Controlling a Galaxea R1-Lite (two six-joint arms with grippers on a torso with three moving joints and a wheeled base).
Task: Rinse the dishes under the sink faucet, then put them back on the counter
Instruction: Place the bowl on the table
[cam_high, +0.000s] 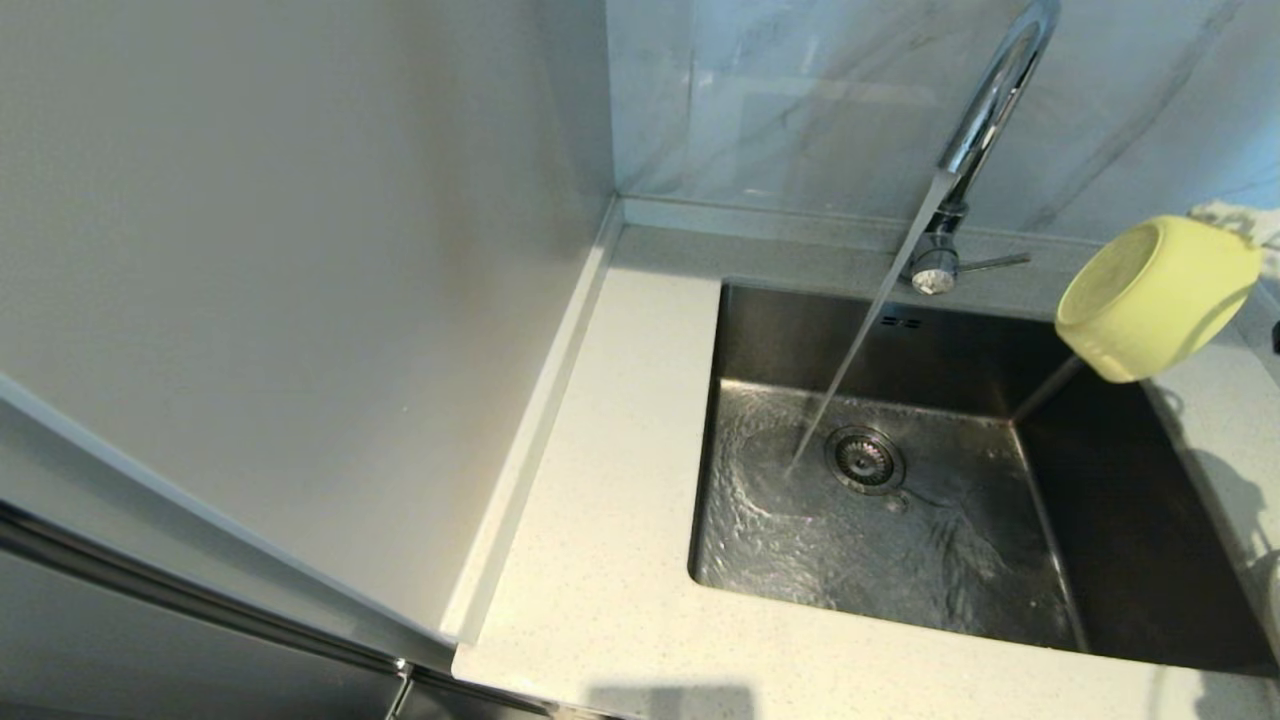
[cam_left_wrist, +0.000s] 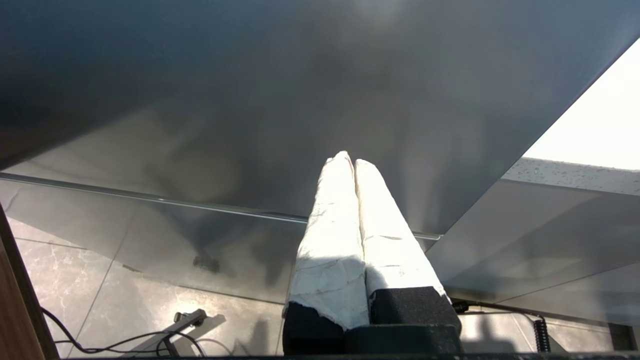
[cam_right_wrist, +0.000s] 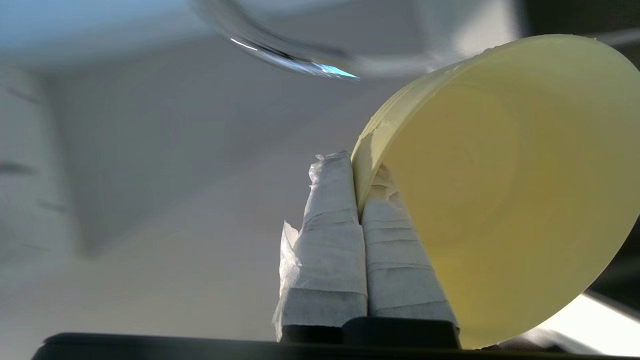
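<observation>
Yellow bowl rim pinched by right end effector.

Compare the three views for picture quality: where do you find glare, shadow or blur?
Head view: sharp; glare on the faucet, shadow over the sink on its right side. Left wrist view: left gripper sunlit and washed out before a dim panel. Right wrist view: background smeared; bowl and right gripper stay clear.

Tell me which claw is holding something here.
The right claw: its fingers pinch the rim of the yellow bowl, tipped on its side above the sink. The left claw is shut on nothing, away from the sink.
</observation>
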